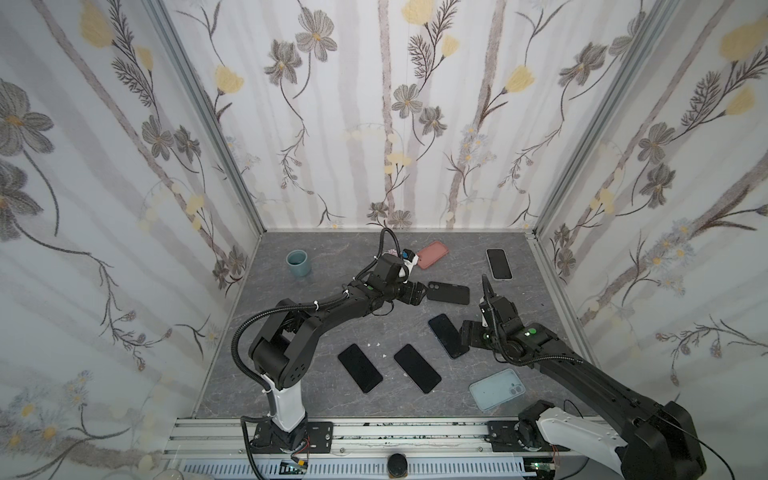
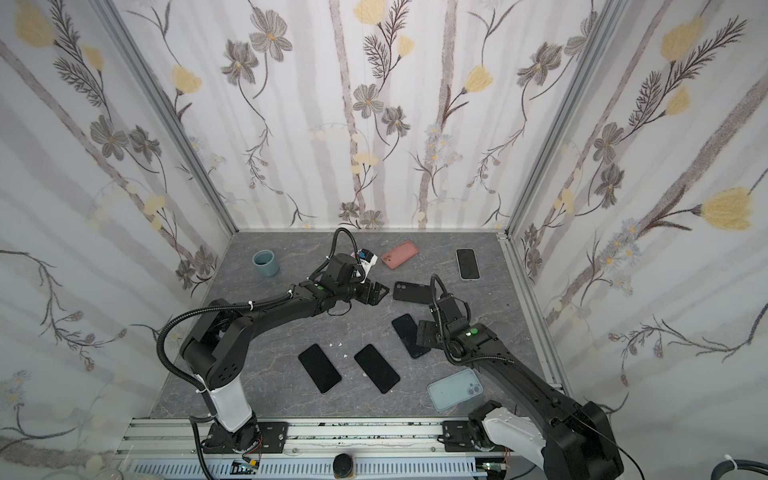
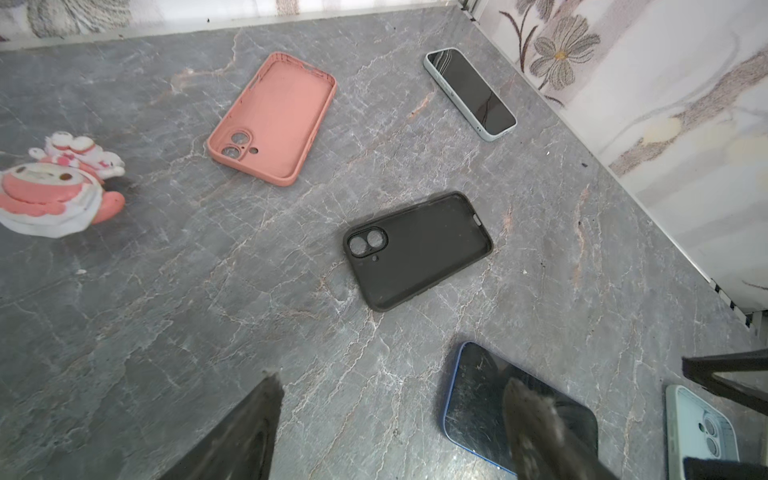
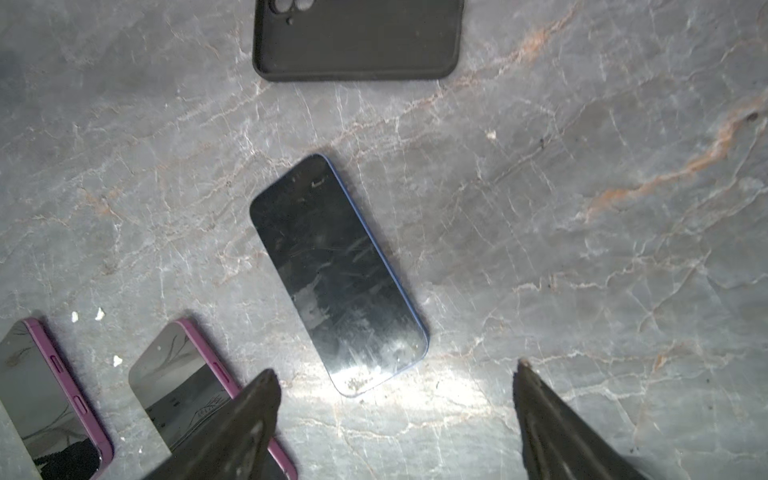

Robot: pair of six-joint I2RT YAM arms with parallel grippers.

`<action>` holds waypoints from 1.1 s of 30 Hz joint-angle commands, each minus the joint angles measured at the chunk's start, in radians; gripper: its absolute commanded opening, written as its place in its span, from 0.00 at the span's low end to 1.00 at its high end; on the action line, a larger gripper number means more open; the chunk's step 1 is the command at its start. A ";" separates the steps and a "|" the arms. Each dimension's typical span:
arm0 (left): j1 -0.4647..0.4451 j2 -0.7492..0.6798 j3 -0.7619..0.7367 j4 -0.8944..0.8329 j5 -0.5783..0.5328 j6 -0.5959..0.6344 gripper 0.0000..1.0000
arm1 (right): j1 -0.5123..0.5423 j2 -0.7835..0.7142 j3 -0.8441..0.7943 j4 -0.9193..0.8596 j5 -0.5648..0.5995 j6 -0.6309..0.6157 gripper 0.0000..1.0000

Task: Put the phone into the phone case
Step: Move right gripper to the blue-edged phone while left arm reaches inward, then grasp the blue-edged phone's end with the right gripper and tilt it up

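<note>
Near the middle of the grey, marble-veined worktop, a flat, scratched phone with a blue rim is laid screen up. A matte black case is laid apart from it, toward the far edge. The left claw and the right claw are held wide, with nothing gripped. Flowered wallpaper is seen around.

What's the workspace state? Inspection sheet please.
Surface: grey marbled tabletop, white crumbs.
Job's things: blue-edged phone, two purple-edged phones, phone in pale case, screens up; pink case, black case open side up; light blue case.
Clutter: blue-grey cup, pink character toy.
Grippers: left gripper open near black case; right gripper open by blue-edged phone; nothing held.
Cables: black conduit along each arm.
Surroundings: floral walls, aluminium rail in front.
</note>
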 commanded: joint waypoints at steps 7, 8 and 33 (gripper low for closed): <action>0.001 0.009 0.042 -0.047 0.103 -0.077 0.83 | 0.030 0.069 -0.037 0.076 -0.041 -0.038 0.93; 0.000 0.008 0.050 -0.058 0.108 -0.082 0.84 | 0.034 0.084 -0.030 0.088 -0.053 -0.052 0.93; 0.001 -0.071 0.151 -0.258 0.030 -0.010 0.86 | 0.087 0.534 0.210 0.046 -0.055 -0.260 0.91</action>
